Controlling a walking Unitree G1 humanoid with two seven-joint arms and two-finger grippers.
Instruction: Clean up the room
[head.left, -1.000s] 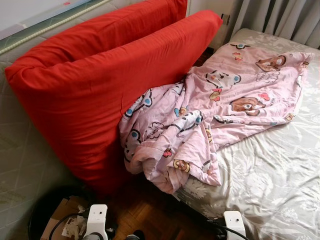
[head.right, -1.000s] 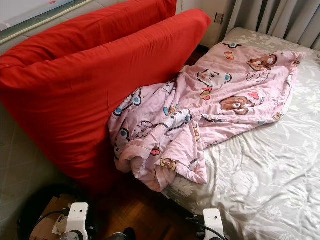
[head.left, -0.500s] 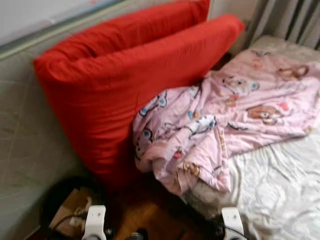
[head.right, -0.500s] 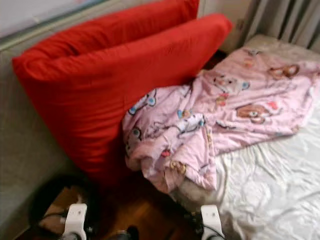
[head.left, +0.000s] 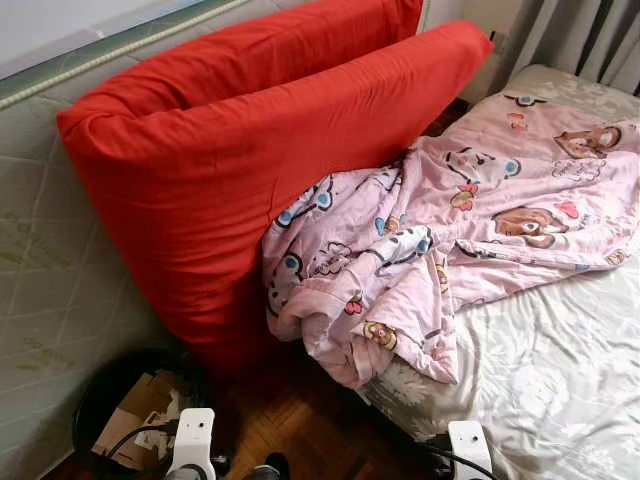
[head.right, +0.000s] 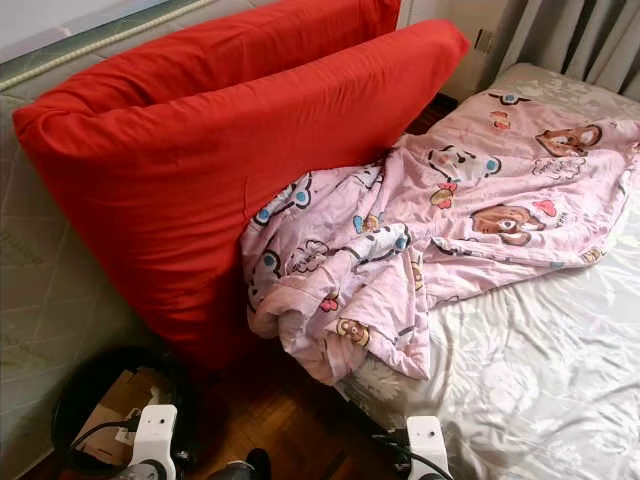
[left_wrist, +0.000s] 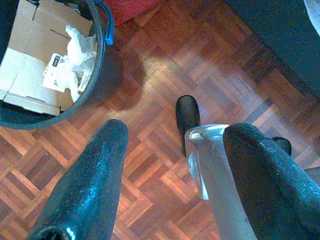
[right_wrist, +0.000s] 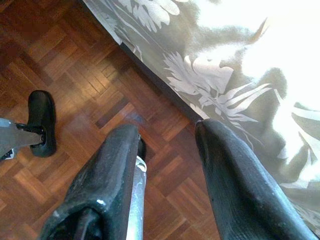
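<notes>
A crumpled pink cartoon-print blanket lies across the bed, and its bunched end hangs over the bed's near corner. It rests against one large red cushion that stands on edge, folded double. Both arms hang low at the bottom of the eye views. In the left wrist view, my left gripper is open above the parquet floor with nothing between its fingers. Beside the bed's edge, my right gripper is also open and holds nothing.
A round black bin holding cardboard and crumpled paper stands on the floor at the left, below the cushion. A quilted upright mattress stands behind the cushion. Grey curtains hang beyond the bed. My black feet stand on the parquet.
The whole picture has shifted as the camera moved, then sharpened after a blur. The blanket, cushion and bin have not moved.
</notes>
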